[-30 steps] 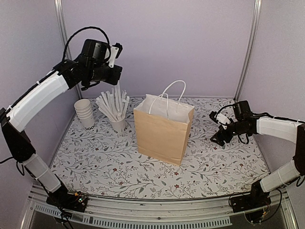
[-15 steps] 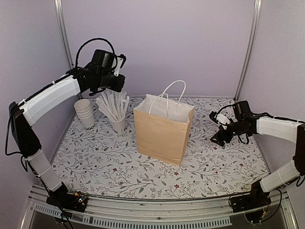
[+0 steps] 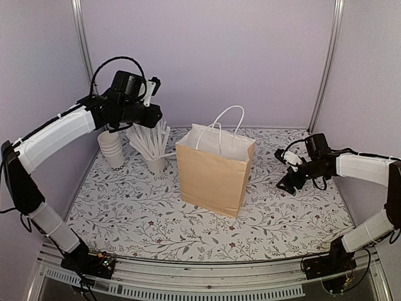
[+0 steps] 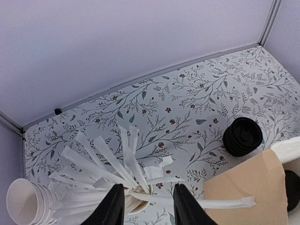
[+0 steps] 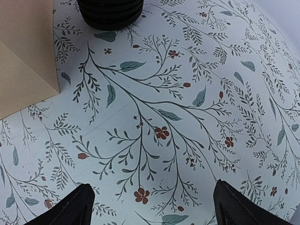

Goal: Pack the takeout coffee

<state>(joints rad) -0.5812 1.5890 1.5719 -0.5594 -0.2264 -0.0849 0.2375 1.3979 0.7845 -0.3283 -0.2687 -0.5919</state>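
Note:
The brown paper bag point(image 3: 213, 172) stands open mid-table; it also shows in the left wrist view point(image 4: 248, 192) and the right wrist view point(image 5: 23, 51). The takeout coffee is not clearly in view. A dark round shape point(image 4: 293, 183) shows in the bag's mouth at the frame edge, and I cannot tell what it is. My left gripper point(image 3: 149, 119) hangs open and empty high above the cup of paper-wrapped straws point(image 4: 117, 164), fingertips point(image 4: 115, 206) on either side of it. My right gripper point(image 3: 282, 169) is wide open and empty, low over the mat right of the bag point(image 5: 152, 206).
A stack of lidless white cups point(image 3: 111, 147) stands at the back left, also in the left wrist view point(image 4: 26, 201). A stack of black lids point(image 4: 242, 136) sits behind the bag, also in the right wrist view point(image 5: 110, 11). Straws point(image 3: 150, 141) fan out widely. Walls enclose the flowered mat point(image 3: 282, 219).
My left arm has come down and forward over the straw cup, then eased back left a little. The right arm has barely moved. Nothing was taken hold of.

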